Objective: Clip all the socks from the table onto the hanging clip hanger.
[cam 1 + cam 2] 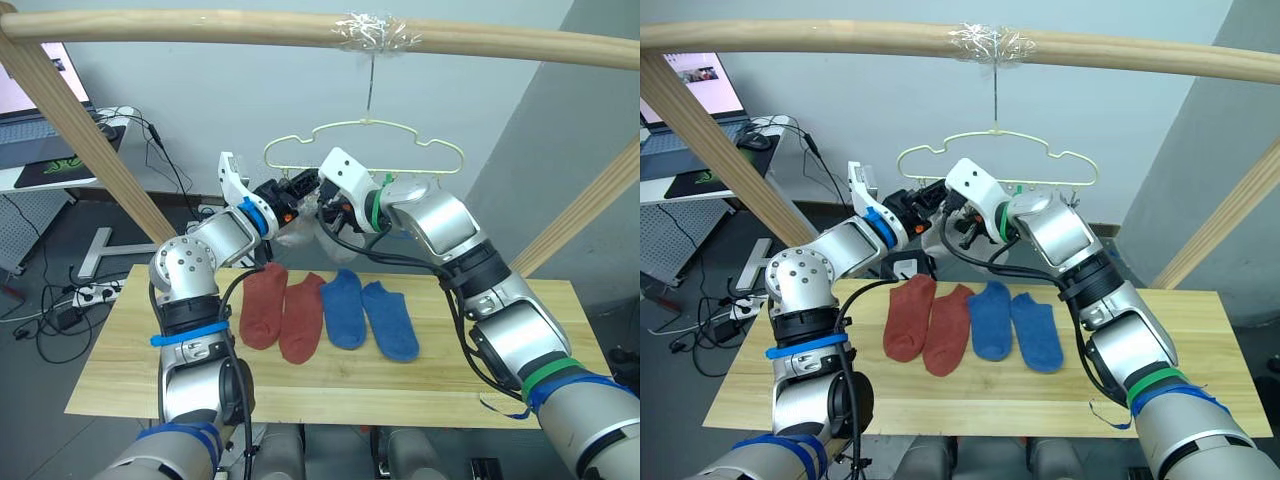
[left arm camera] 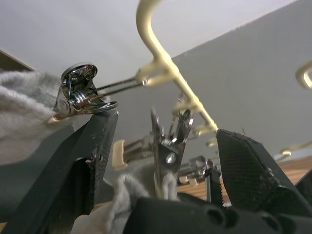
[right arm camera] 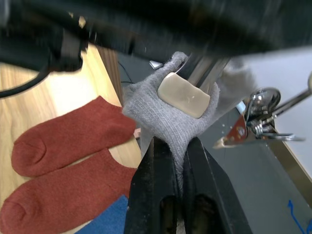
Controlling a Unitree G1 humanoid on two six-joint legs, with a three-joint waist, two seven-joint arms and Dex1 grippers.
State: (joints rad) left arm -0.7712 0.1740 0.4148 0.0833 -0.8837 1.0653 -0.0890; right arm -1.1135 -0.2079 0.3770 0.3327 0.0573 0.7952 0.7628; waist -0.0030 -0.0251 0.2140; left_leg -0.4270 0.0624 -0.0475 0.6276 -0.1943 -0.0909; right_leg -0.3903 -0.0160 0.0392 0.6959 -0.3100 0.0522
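The pale yellow-green clip hanger (image 1: 400, 128) hangs from the top pole. Both grippers are raised at its lower left clips. My left gripper (image 2: 168, 129) is open, its fingers (image 2: 92, 161) either side of a metal clip (image 2: 168, 141). My right gripper (image 3: 175, 144) is shut on a light grey sock (image 3: 165, 117), with a beige clip pad (image 3: 183, 95) lying on the fabric. More grey fabric (image 2: 19, 112) touches a neighbouring clip (image 2: 78, 92). Two rust-red socks (image 1: 263, 305) (image 1: 302, 315) and two blue socks (image 1: 343, 308) (image 1: 390, 320) lie flat on the table (image 1: 450, 390).
A thick wooden pole (image 1: 200, 25) crosses overhead, with slanted poles at the left (image 1: 90, 140) and right (image 1: 590, 210). A white desk with a laptop (image 1: 30, 140) stands at the back left. Cables (image 1: 60, 300) lie on the floor beside the table.
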